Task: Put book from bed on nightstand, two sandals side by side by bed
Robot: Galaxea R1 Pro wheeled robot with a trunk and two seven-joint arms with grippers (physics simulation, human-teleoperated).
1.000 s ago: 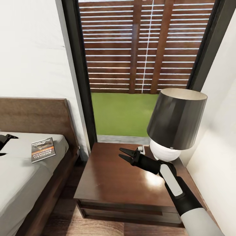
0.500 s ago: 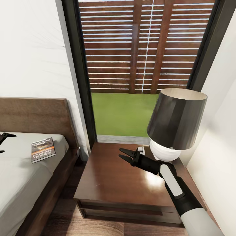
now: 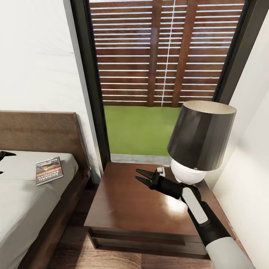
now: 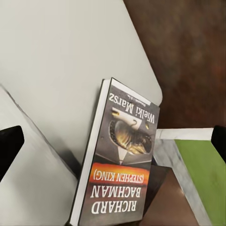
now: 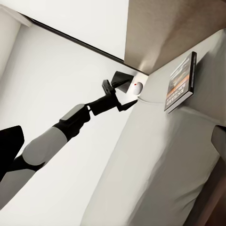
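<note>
Paperback (image 3: 49,170) lies flat on the mattress of the bed (image 3: 22,201), cover up, in the corner nearest the headboard and the nightstand (image 3: 127,209), close to the mattress's side edge. It looks thin and light, stiff enough across the cover but likely to flex or fan open if pinched at one corner; the glossy cover may slip, and the soft mattress gives little room to get a finger under it. I judge the best hold is across the long spine edge, or across the free edge by the mattress side, with the pads squeezing cover and pages together.

The left gripper (image 3: 3,160) hovers over the mattress away from the side edge, apart from the book (image 4: 117,165), fingers spread wide and holding nothing. The right gripper (image 3: 144,176) hangs above the nightstand top, just beside the lamp (image 3: 198,142), its fingers parted and empty. The nightstand top has bare wood in front of the lamp for setting the book down.
</note>
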